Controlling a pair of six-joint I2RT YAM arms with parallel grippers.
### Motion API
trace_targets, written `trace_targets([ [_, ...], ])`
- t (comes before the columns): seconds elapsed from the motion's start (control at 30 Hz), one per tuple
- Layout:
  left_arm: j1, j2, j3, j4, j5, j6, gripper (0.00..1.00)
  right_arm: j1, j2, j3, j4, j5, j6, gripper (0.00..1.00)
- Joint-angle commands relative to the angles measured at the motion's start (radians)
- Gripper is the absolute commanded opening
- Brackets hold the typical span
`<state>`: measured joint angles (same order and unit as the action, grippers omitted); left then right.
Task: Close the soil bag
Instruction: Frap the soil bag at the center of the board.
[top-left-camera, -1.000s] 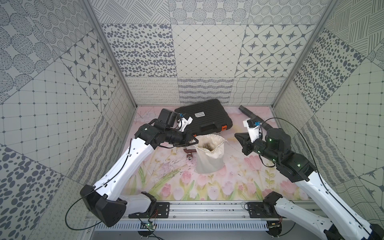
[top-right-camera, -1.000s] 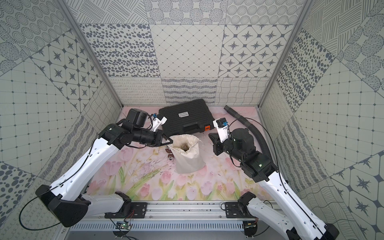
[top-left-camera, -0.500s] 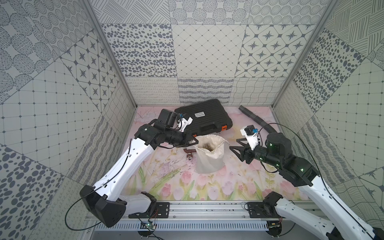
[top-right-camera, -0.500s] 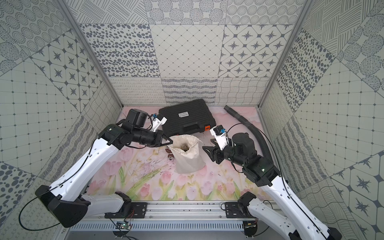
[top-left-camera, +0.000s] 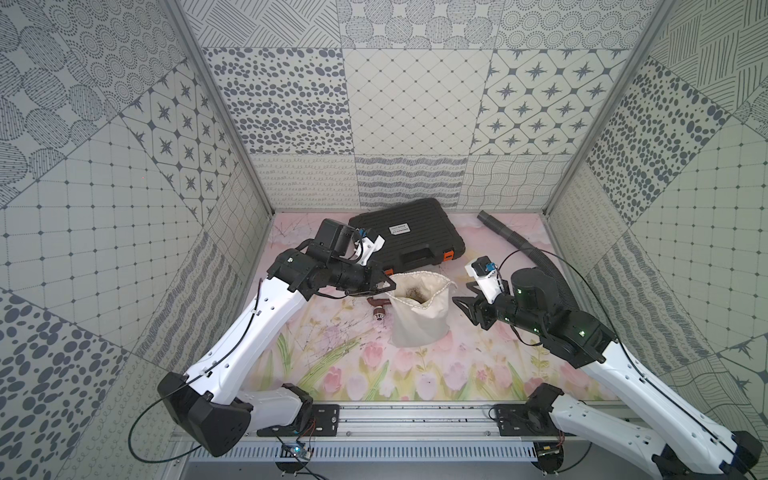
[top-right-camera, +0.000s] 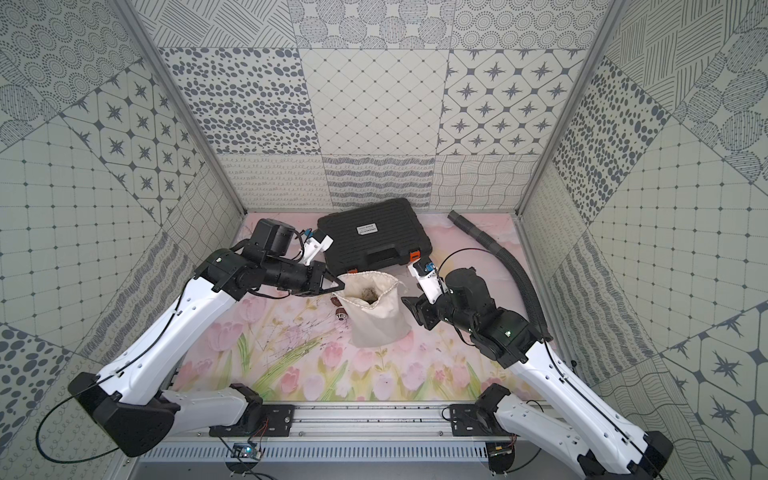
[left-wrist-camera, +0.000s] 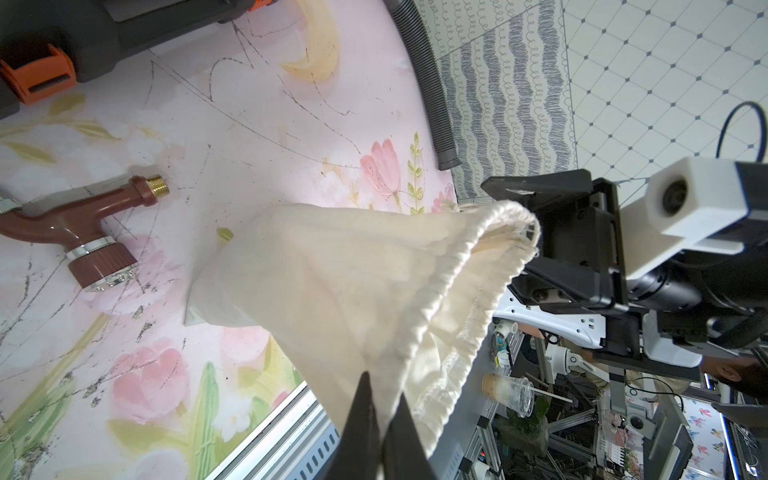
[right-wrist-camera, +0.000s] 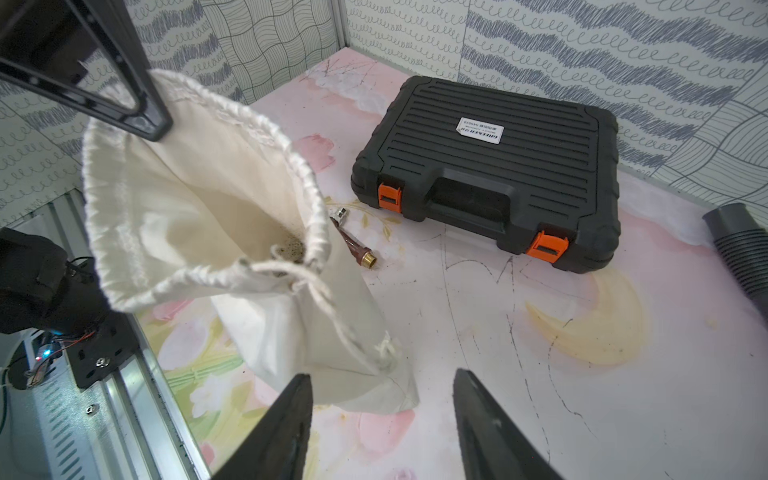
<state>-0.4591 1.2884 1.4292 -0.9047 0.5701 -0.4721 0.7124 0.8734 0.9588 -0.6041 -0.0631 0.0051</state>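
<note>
Though upright, soil bag (top-left-camera: 419, 326) open-mouthed.

The soil bag (right-wrist-camera: 257, 324) hides part of the brown tap (right-wrist-camera: 353, 243); the black hose (right-wrist-camera: 739, 249) runs out of view.

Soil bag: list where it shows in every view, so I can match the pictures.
Top view: soil bag stands at picture centre, mouth open.
Top view: soil bag at centre too, mouth open.
Left wrist: soil bag fills the middle, rim pinched in the jaws of the left gripper.
Right wrist: soil bag close up, open mouth facing the camera.
Shared landmark: black case, visible in all four.
</note>
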Motion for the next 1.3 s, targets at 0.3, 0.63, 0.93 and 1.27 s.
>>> trace_targets([
  [0.3, -0.011, -0.004, 0.003, 0.034, 0.014, -0.003, 0.0, 0.003, 0.087, 0.015, 0.165, 0.058, -0.062, 0.54],
  [0.63, -0.01, 0.008, 0.011, 0.034, 0.006, 0.001, 0.0, 0.002, 0.051, -0.002, 0.189, 0.09, -0.068, 0.0],
  [0.93, -0.011, 0.001, 0.009, 0.041, -0.019, 0.003, 0.0, 0.015, -0.011, 0.064, 0.121, 0.111, -0.072, 0.0],
  [1.27, -0.01, -0.016, -0.015, 0.067, -0.073, -0.009, 0.3, 0.111, 0.085, 0.238, -0.031, 0.196, -0.161, 0.0],
])
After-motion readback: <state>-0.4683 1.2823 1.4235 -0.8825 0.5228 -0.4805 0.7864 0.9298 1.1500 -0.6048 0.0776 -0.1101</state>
